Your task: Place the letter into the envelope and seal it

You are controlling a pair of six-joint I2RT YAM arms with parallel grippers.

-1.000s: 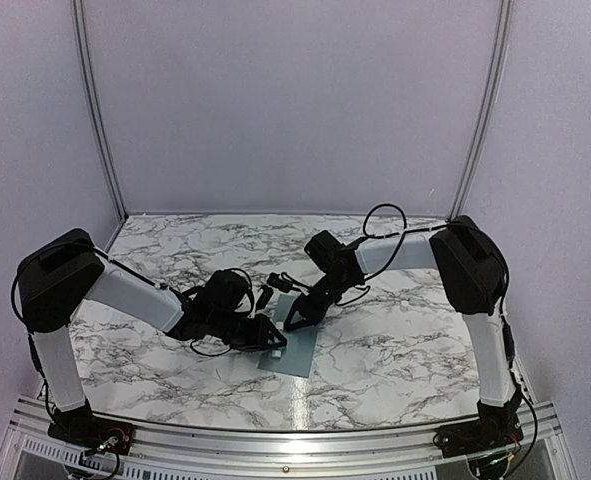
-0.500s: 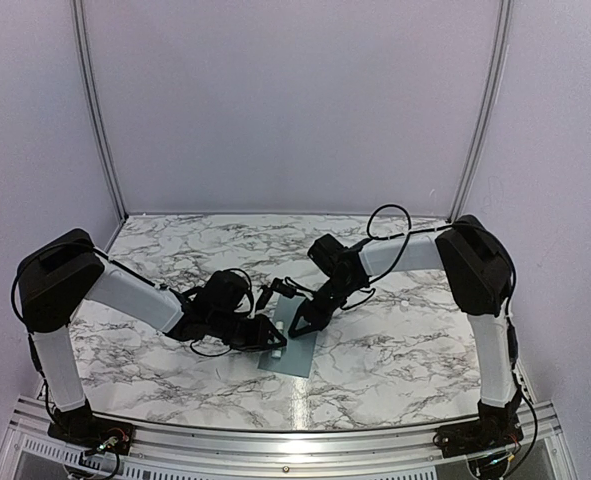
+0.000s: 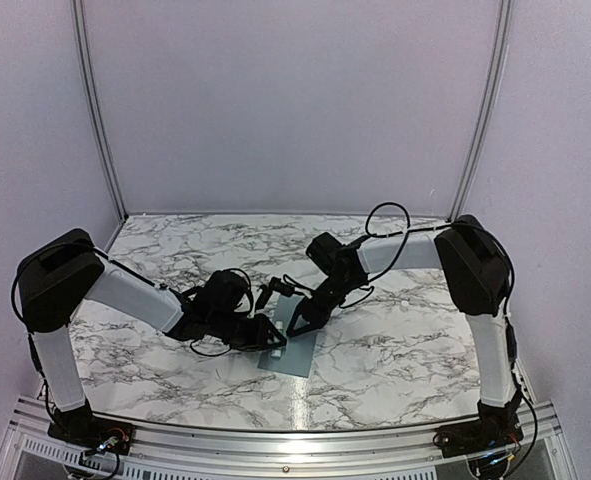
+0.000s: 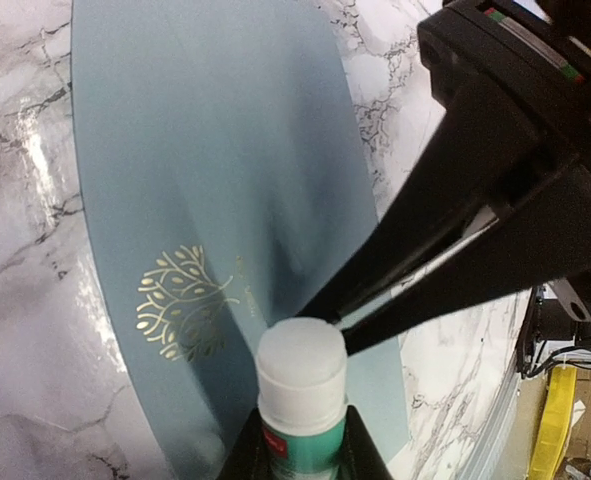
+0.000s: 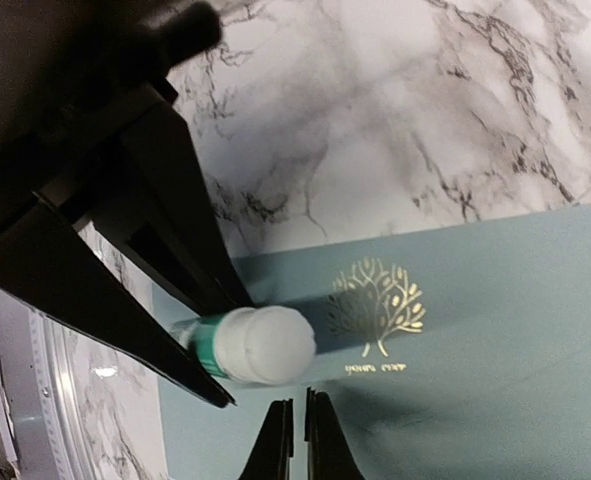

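Observation:
The blue-grey envelope lies flat on the marble near the front centre, with a gold tree emblem facing up. My left gripper is shut on a capped green-and-white glue stick whose white tip hangs just above the envelope. Opposite it, my right gripper is shut and holds nothing; its fingertips sit right at the glue stick's tip, over the envelope. The letter is out of view.
The marble table extends all round the envelope. A loose black cable loops above the right arm. A metal rail runs along the near edge, and the walls enclose the back and sides.
The right gripper has shifted slightly toward the envelope's near side, beside the glue stick. The left arm and envelope have not moved.

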